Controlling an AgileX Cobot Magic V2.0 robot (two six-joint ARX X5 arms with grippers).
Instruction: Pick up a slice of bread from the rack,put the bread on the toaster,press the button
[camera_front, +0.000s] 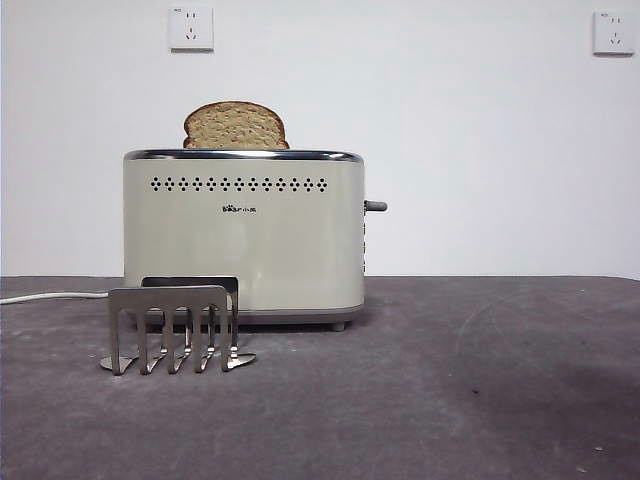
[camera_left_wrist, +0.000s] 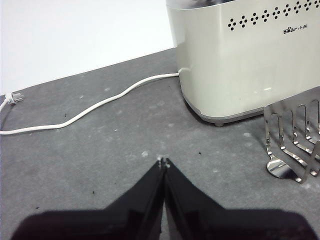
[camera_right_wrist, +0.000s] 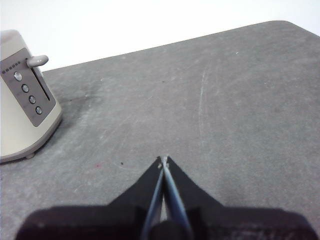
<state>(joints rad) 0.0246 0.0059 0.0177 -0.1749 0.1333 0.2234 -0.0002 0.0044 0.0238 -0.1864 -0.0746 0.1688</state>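
The cream toaster (camera_front: 243, 235) stands on the dark table, and the brown slice of bread (camera_front: 235, 126) sticks up out of its top near the middle. The grey metal rack (camera_front: 176, 327) stands in front of the toaster's left part with nothing in it. The toaster's lever (camera_front: 375, 206) juts from its right end, high up. My left gripper (camera_left_wrist: 163, 162) is shut and holds nothing, over the table to the left of the toaster (camera_left_wrist: 245, 55) and the rack (camera_left_wrist: 295, 142). My right gripper (camera_right_wrist: 163, 160) is shut on nothing, well right of the toaster's control panel (camera_right_wrist: 31, 92).
A white power cord (camera_left_wrist: 90, 107) runs from the toaster's left end across the table to a plug (camera_left_wrist: 14, 98). Two wall sockets (camera_front: 191, 28) sit high on the white wall. The control panel carries several round buttons below the lever (camera_right_wrist: 37, 61).
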